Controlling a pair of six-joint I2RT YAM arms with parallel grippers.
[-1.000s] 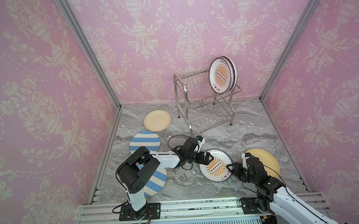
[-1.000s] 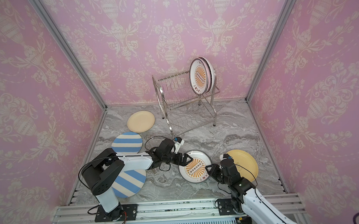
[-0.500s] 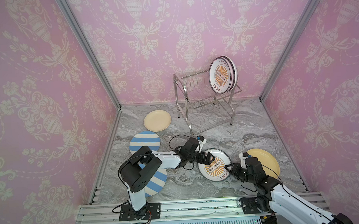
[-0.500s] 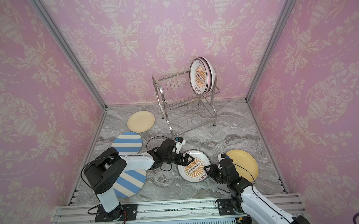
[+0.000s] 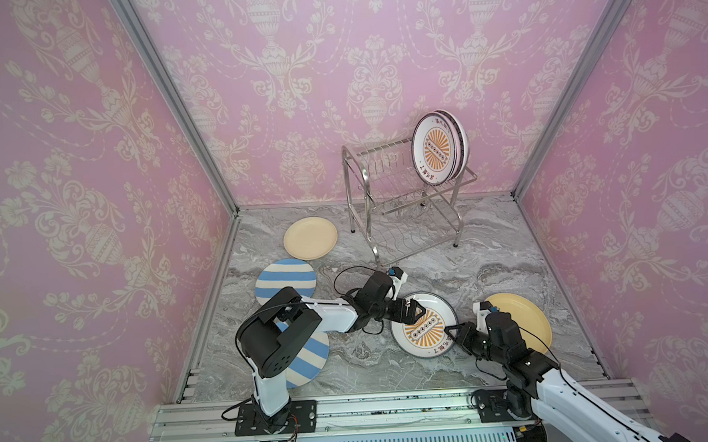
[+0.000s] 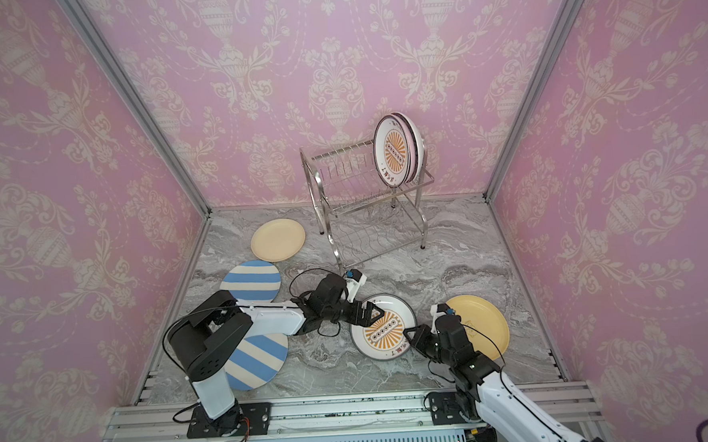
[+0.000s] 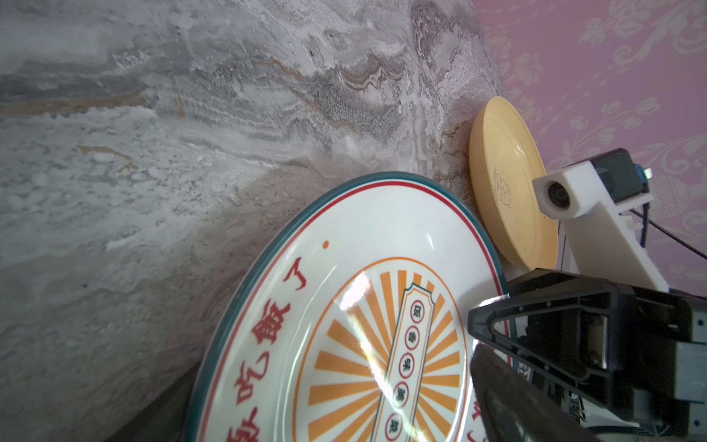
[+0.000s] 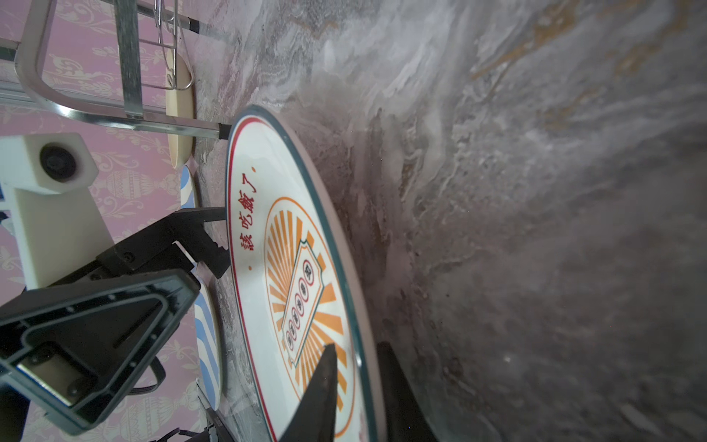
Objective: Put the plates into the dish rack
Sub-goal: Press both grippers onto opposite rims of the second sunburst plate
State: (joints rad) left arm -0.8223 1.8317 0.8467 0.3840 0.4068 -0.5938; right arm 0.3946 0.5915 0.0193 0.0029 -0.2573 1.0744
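I am pinching the sunburst plate (image 8: 290, 268) at its rim with the right gripper (image 8: 355, 348), seating the jaws deep before any lift.

Left gripper (image 6: 374, 312) and right gripper (image 6: 408, 334) bracket the sunburst plate (image 6: 385, 332).

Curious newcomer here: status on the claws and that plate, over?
Left gripper open at sunburst plate rim. Right gripper straddles opposite rim, grip unclear. Nothing blocks dish rack.

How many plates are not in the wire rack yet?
5: cream plate back left; far striped plate and near striped plate on the left, the latter partly under the left arm; sunburst plate front middle; yellow plate front right. None seems hidden.
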